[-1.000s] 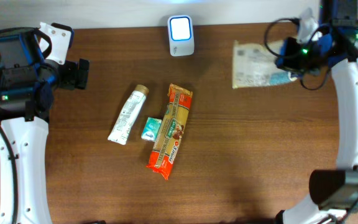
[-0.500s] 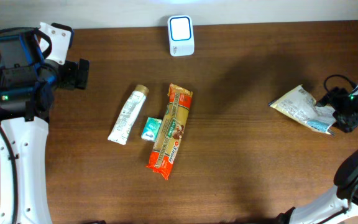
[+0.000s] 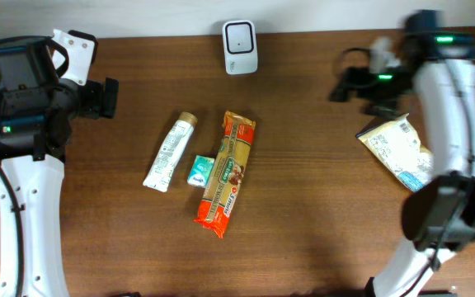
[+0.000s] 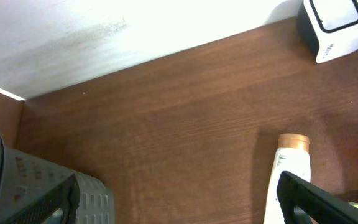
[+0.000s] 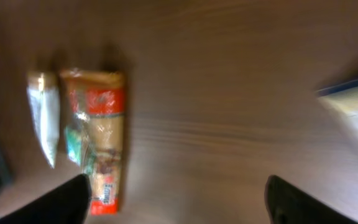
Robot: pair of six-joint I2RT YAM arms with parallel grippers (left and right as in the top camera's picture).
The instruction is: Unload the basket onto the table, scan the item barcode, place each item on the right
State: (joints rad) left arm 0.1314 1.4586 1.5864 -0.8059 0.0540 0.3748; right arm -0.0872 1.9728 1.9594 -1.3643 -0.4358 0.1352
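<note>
The right wrist view is smeared with blur, so the pale shape cut off at its right edge can't be identified. From overhead the right arm point(image 3: 452, 107) hides the lower-right end of the pale pouch point(image 3: 392, 144), and its print is too small to read. The pouch lies flat on the right of the table point(image 3: 320, 223), well apart from the scanner point(image 3: 240, 45), its long axis slanting from upper left to lower right. The right gripper point(image 5: 179, 204) is spread wide and empty, and the left gripper point(image 4: 173, 202) is wide too, with nothing between its fingers.
</note>
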